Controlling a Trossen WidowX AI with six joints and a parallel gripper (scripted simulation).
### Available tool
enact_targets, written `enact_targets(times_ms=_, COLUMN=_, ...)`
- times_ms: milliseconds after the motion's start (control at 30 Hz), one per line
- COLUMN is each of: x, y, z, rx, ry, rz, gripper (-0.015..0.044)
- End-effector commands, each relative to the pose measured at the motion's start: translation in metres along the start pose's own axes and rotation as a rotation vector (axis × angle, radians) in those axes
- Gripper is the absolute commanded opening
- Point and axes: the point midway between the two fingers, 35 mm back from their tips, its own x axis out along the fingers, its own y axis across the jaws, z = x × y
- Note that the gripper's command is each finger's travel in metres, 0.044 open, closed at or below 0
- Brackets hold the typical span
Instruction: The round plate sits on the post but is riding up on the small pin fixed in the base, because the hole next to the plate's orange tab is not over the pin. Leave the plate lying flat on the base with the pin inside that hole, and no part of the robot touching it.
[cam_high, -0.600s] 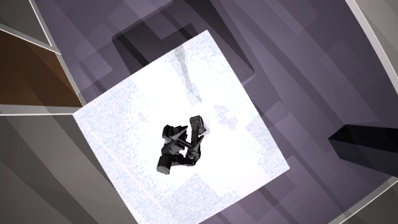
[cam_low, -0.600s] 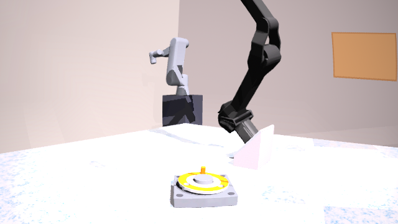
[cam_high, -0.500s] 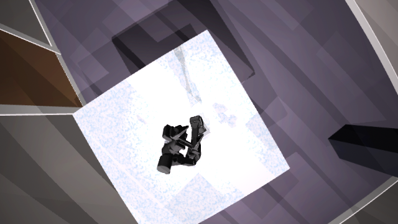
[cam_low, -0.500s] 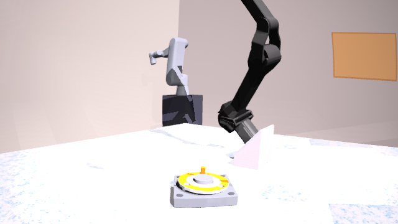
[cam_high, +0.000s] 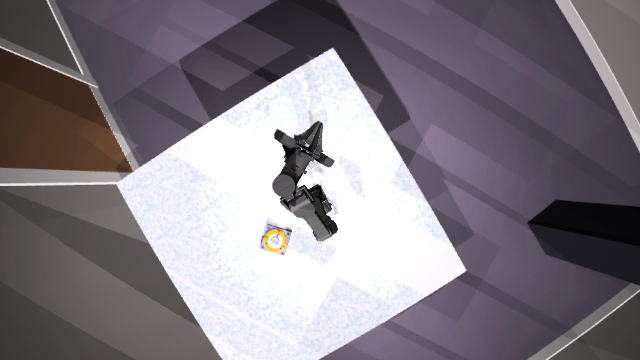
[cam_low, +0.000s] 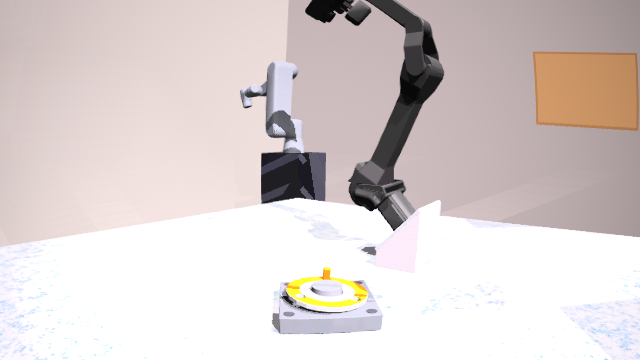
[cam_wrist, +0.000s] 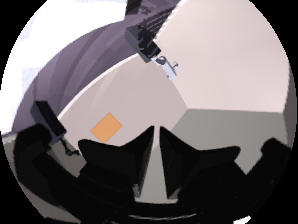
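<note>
The round plate (cam_high: 265, 240) (cam_low: 327, 303), white with a yellow ring, sits around the post (cam_low: 327, 287) on the grey square base (cam_high: 285, 251) (cam_low: 330, 326). In the exterior view its orange tab (cam_low: 326, 273) stands up at the back. A dark gap shows under the plate's left side, so it does not look flat there. The pin is not visible, nor whether it is in the hole. My gripper (cam_high: 319, 124) (cam_wrist: 156, 128) is shut and empty, its fingertips almost together. It is high above the table and away from the plate; nothing of the robot touches the plate.
A pale wedge-shaped block (cam_low: 400, 252) stands behind and right of the base in the exterior view, near the arm's foot. My black arm (cam_low: 400, 130) rises behind it. A grey robot arm (cam_low: 280, 95) stands on a dark pedestal (cam_low: 295, 177) in the background.
</note>
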Motion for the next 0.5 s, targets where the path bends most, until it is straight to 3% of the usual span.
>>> enact_targets(times_ms=0, x=0.037, y=-0.006, z=0.063, rx=0.02, ry=-0.183, rz=-0.005, gripper=0.0)
enact_targets(times_ms=167, x=0.062, y=-0.007, z=0.141, rx=0.116, ry=-0.396, rz=0.035, gripper=0.0)
enact_targets(times_ms=233, x=0.061, y=-0.015, z=0.152, rx=0.146, ry=-0.429, rz=0.005, gripper=0.0)
enact_targets(times_ms=300, x=0.064, y=-0.019, z=0.203, rx=0.219, ry=-0.568, rz=0.033, gripper=0.0)
enact_targets(times_ms=467, x=0.056, y=-0.017, z=0.267, rx=0.286, ry=-0.74, rz=0.106, gripper=0.0)
